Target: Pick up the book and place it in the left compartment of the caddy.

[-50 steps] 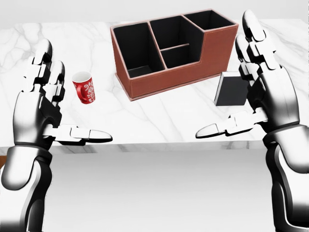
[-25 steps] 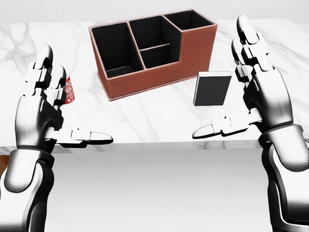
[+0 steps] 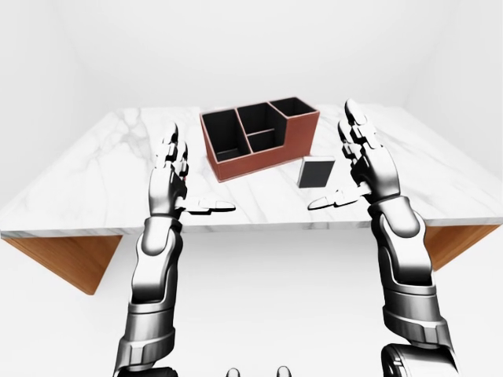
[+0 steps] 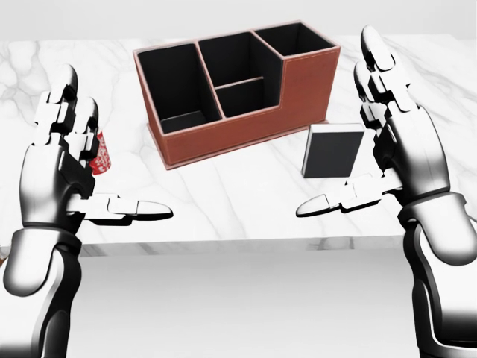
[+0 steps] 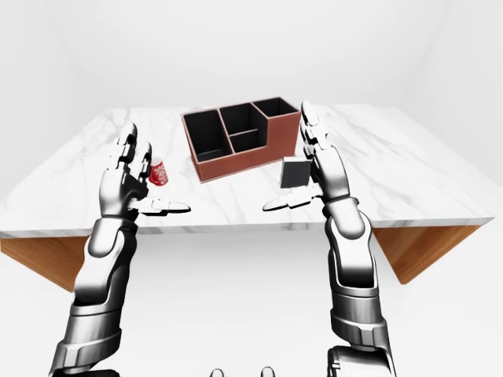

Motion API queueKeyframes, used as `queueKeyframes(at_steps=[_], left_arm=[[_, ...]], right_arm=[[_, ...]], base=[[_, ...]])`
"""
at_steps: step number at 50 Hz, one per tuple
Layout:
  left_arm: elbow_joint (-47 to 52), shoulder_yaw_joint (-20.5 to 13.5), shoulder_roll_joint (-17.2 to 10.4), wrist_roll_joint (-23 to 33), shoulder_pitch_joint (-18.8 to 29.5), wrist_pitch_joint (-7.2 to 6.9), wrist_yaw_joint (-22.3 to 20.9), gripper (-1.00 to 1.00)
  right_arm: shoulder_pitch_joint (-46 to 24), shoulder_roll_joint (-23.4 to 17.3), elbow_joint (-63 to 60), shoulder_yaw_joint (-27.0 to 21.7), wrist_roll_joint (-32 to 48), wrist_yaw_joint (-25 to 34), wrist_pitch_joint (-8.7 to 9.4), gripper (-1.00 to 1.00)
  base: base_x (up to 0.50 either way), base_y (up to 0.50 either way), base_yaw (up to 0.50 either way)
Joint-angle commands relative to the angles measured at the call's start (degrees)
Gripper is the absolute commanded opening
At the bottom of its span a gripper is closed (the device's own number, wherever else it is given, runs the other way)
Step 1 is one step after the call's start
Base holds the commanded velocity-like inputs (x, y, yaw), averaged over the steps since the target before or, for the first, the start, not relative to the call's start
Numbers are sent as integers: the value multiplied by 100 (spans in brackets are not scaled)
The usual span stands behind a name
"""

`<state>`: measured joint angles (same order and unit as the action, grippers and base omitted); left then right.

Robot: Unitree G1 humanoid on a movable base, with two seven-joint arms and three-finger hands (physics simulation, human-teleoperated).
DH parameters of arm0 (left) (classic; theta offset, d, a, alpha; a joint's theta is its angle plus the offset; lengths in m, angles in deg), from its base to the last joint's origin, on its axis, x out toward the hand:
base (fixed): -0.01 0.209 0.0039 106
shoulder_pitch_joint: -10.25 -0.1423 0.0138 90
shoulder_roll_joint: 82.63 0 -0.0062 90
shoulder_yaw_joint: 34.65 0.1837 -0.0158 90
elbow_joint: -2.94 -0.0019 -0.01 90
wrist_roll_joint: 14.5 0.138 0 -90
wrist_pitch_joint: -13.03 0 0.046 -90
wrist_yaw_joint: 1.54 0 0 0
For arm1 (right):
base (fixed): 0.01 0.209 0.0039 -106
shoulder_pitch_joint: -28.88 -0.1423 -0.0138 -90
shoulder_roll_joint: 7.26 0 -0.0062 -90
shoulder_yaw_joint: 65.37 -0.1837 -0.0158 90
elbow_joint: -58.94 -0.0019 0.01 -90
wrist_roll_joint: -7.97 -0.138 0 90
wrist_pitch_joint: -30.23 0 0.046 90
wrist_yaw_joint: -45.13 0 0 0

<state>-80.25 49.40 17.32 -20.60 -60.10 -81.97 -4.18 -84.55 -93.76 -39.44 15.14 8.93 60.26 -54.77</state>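
Red mug sits half hidden behind left hand, fingers spread wide; right hand spread wide too, empty. Book lies on marble bench just right of caddy; white walls.

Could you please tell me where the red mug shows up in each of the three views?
Left-eye view: not visible, hidden behind the left hand.
Head view: the red mug peeks out at far left, beside the left hand's fingers.
Right-eye view: left of centre, right of the left hand.
Shared landmark: the caddy, to the mug's right.
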Motion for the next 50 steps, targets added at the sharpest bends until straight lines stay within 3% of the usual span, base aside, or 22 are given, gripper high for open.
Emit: queueKeyframes(at_steps=[1, 50], left_arm=[[-65, 24, 2, 61, 49, 0, 2, 100], [204, 61, 36, 137, 51, 0, 3, 100]], right_arm=[[13, -3, 84, -15, -34, 17, 0, 100], [49, -86, -460, -144, -305, -47, 0, 100]], base=[[27, 0, 0], [24, 0, 0]])
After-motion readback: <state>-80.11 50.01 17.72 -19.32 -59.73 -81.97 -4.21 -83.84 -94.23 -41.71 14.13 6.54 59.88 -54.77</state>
